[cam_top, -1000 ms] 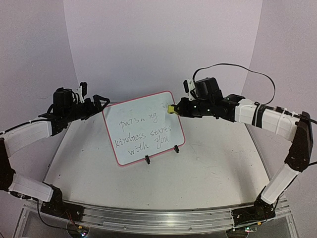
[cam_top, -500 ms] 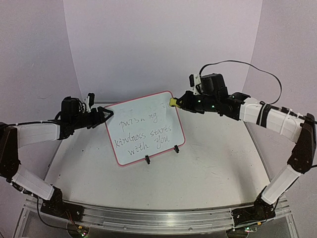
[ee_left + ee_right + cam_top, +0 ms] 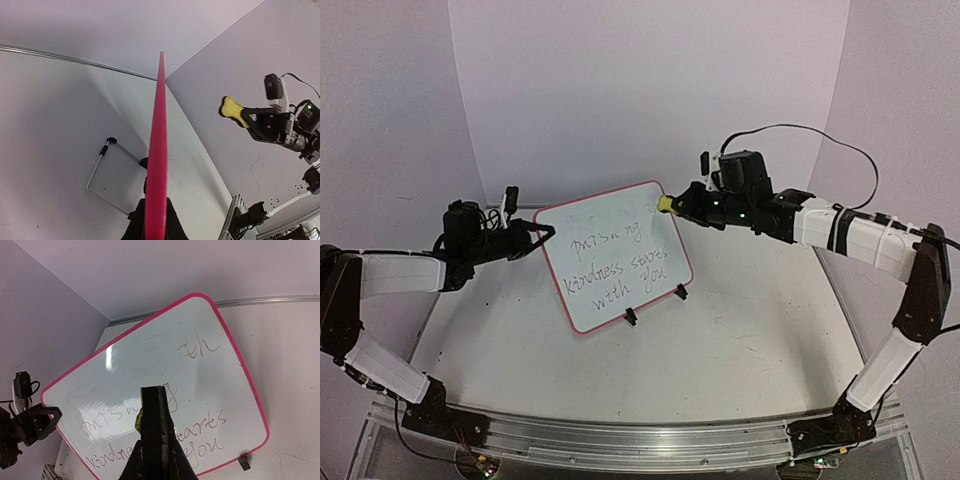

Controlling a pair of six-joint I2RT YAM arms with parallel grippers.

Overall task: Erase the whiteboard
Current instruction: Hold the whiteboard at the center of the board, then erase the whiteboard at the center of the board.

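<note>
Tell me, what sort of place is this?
Likely a robotics lab test bench: two white-and-black robot arms bolted to a plain white table, bare lilac backdrop walls, and one small pink-framed whiteboard.

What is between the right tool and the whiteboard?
Only the yellow block that the right tool holds, close to the whiteboard: top external view.

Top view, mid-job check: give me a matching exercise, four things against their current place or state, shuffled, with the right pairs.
Things:
1. whiteboard
2. left gripper
3. right gripper
4. yellow block

States:
a. clamped on the board's pink side edge
b. shut on a small yellow thing
c. propped on black feet, handwriting on it
d. by the board's upper right corner in the top view

Pairs: 1-c, 2-a, 3-b, 4-d
</note>
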